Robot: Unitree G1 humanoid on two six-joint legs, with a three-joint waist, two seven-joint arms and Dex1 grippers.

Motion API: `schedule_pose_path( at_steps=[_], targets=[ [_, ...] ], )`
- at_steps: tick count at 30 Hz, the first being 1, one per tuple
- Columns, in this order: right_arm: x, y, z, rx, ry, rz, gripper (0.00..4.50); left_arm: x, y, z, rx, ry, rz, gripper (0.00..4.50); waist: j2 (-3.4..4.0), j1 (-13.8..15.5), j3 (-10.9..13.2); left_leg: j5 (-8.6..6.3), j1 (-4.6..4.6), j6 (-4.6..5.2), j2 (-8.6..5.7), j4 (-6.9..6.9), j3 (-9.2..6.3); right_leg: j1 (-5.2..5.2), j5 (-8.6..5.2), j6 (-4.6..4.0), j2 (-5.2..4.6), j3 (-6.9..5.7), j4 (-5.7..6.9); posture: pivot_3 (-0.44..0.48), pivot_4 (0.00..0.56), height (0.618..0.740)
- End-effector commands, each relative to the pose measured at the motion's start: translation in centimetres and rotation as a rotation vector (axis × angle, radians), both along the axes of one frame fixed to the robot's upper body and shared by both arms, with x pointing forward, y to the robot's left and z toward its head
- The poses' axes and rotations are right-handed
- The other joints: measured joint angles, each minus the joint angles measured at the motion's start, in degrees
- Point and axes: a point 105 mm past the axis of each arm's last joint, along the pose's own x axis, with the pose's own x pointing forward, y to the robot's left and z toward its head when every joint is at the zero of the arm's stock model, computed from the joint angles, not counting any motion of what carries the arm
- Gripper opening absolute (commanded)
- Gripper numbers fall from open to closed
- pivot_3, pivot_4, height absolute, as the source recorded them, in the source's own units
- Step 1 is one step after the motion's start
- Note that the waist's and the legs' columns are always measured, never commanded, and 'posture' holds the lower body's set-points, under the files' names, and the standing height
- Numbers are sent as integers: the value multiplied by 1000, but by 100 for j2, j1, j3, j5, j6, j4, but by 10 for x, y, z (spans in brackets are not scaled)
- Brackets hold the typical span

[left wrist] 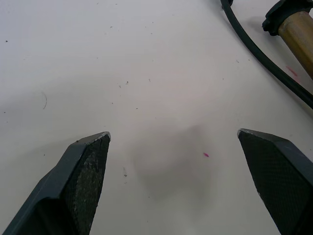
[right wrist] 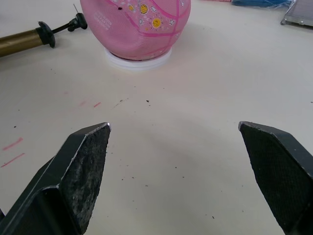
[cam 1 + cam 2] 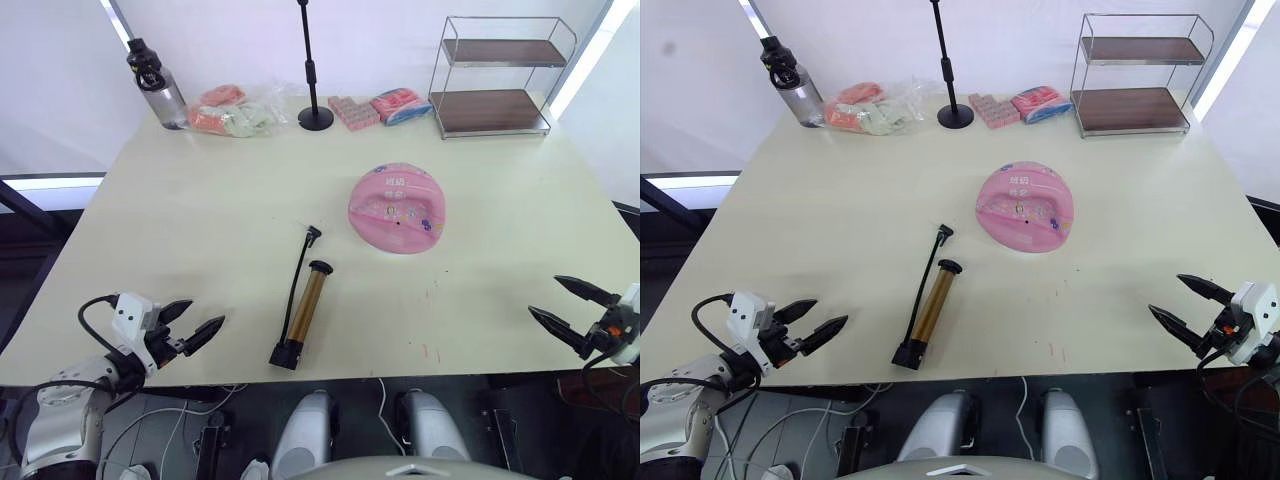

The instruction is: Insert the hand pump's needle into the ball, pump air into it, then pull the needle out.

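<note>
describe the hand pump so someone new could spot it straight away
On the cream table, look near the front edge at the middle, in front of the pink ball. The hand pump lies flat there: a slim bronze-gold cylinder with black ends and a thin black hose alongside, unlike the upright black stand pole at the back.

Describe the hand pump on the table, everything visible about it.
The hand pump lies flat on the cream table, near its front edge, apart from the pink ball. It has a slim bronze-gold, metallic-looking barrel with black caps at both ends, the near end bearing a black block. A thin black hose runs alongside the barrel from the near end to a small black fitting at the far end, pointing away from the robot. Neither open gripper, left or right, touches it.
</note>
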Motion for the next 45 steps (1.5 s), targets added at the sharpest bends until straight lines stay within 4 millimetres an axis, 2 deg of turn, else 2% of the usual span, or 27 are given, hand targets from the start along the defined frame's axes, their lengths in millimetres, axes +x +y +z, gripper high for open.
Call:
schedule_pose_path(
  at_steps=[1,11,16,20,23,26,30,38,45],
  targets=[
    [0,-7,9,-21,-45,-5,4398,-1,7,8,20,-34,4,4412,0,0,0,0,0,0,0,0,0,0,0,0,0,0,0,0,150,740],
    [3,-4,6,-16,-59,21,4398,-1,5,13,5,-62,2,4412,0,0,0,0,1,0,1,-3,3,-1,3,-4,-28,-4,-5,0,150,740],
    [1,2,10,-14,-74,58,4398,8,-3,20,-1,-85,-4,4412,0,2,0,0,1,0,1,-4,3,0,3,-4,-29,-4,-6,0,150,740],
    [-1,8,12,-39,-77,103,4398,19,-20,30,-20,-115,-21,4412,1,6,0,0,1,0,1,-4,3,0,4,-4,-29,-5,-6,0,150,740],
    [-5,21,19,-15,-78,163,4398,42,-33,42,-25,-159,7,4412,2,33,0,0,0,0,-1,-3,1,0,15,16,-27,-7,-6,0,150,740],
    [-11,31,22,8,-70,204,4398,56,-45,51,-35,-174,12,4412,2,49,-1,0,0,0,0,-2,-2,2,17,18,-2,-9,-6,0,150,740],
    [-18,49,31,41,-83,262,4398,76,-71,68,-96,-188,2,4412,2,51,0,0,0,-1,-1,-5,-1,1,17,18,3,-6,-7,0,150,740],
    [-16,70,49,58,-126,321,4398,104,-115,71,-43,-129,-8,4412,2,78,0,1,-2,-1,-4,-3,-6,3,18,19,14,-6,-6,0,150,740],
    [-12,89,66,76,-182,364,4398,124,-131,48,29,-56,70,4412,2,98,0,3,-1,-3,-8,-2,-8,3,18,19,16,-6,-6,0,150,740]
  ],
)
